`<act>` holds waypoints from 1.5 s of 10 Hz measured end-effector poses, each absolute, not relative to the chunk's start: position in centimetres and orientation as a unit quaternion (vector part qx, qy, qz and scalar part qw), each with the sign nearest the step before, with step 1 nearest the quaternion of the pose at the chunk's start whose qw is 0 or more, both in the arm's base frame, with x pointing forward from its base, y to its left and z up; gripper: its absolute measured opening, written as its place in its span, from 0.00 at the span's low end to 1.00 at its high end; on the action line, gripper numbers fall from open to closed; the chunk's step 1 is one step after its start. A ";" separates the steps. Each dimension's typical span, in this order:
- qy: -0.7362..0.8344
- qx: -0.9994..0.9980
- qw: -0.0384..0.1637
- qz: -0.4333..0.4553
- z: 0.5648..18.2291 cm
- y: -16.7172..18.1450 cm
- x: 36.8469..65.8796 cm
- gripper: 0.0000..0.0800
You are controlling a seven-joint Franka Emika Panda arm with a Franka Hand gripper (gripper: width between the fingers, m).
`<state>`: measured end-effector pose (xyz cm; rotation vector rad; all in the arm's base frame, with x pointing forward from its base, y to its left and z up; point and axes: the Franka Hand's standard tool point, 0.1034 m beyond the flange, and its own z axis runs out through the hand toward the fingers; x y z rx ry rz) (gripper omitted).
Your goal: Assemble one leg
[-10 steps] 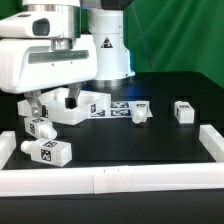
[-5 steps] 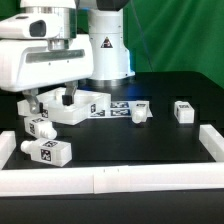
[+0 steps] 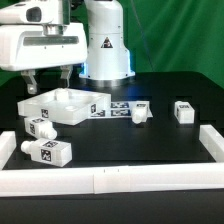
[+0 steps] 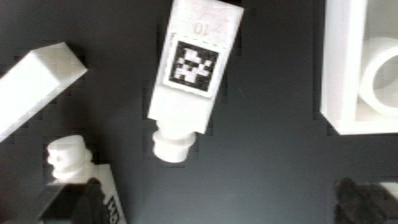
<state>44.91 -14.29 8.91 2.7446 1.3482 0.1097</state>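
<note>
Overhead, the gripper (image 3: 49,80) hangs spread and empty, seemingly above the tabletop (image 3: 75,113) beside a leg (image 3: 40,128).

The leg (image 3: 49,152) at the exterior view's lower left is shown white, marked with black-and-white square tags; the tabletop panel (image 3: 62,104) is shown also white, the table (image 3: 130,145) black, the border wall (image 3: 150,181) white and the backdrop (image 3: 180,40) green

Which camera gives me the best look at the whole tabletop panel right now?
The exterior view. It shows the tabletop panel almost whole, raised rim upward, toward the exterior view's left. The wrist view catches only one rimmed edge of it, cut off by the frame, so its outline cannot be judged there.
</note>
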 end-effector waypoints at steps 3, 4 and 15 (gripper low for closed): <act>0.443 0.895 0.037 0.031 8.4 -14.4 44.0 0.81; 0.445 0.895 0.031 0.022 7.6 -14.6 42.3 0.81; 0.409 0.912 0.004 -0.018 0.5 -16.0 35.3 0.81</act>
